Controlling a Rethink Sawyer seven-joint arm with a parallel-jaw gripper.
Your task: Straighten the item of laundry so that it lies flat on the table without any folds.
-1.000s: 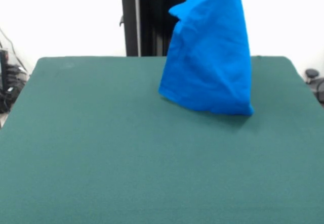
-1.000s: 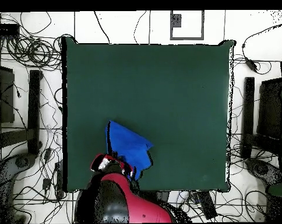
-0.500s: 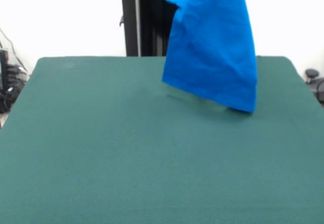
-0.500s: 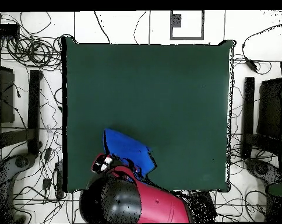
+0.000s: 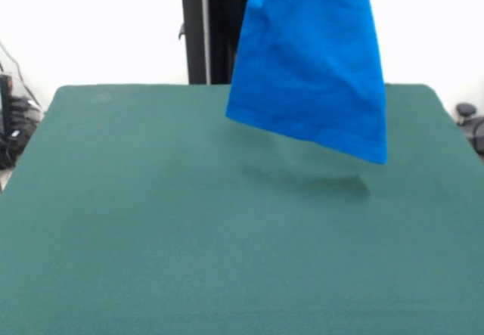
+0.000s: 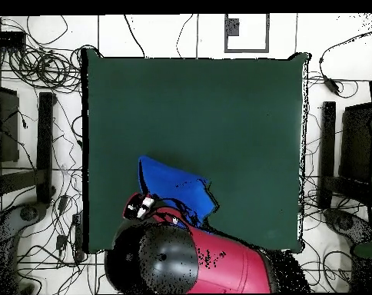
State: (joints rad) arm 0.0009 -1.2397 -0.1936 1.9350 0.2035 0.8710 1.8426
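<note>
From across the table, the large dark green felt-like table (image 5: 151,229) stretches bare on the left, its cloth smooth right out to the rounded corner. Moving right, here's the bright blue short-sleeved T-shirt (image 5: 310,63), dangling in the air, plain side showing, its top running out past the upper edge. The left lower corner hangs higher, the bottom hem slants down to a lower point on the right, and none of it touches the felt; a soft shadow (image 5: 318,184) lies on the cloth just under that hem. Looking straight down, the left part of the table (image 6: 112,138) is open green, then comes the shirt (image 6: 174,188) as a crumpled blue patch near the table's lower edge, left of centre, with my red and black arm (image 6: 197,261) bulking in just below it and covering part of the fabric. My pincer (image 6: 145,206) sits at the blue patch's lower left edge, touching the cloth, but whether it is spread or pressed together I cannot tell from here.
</note>
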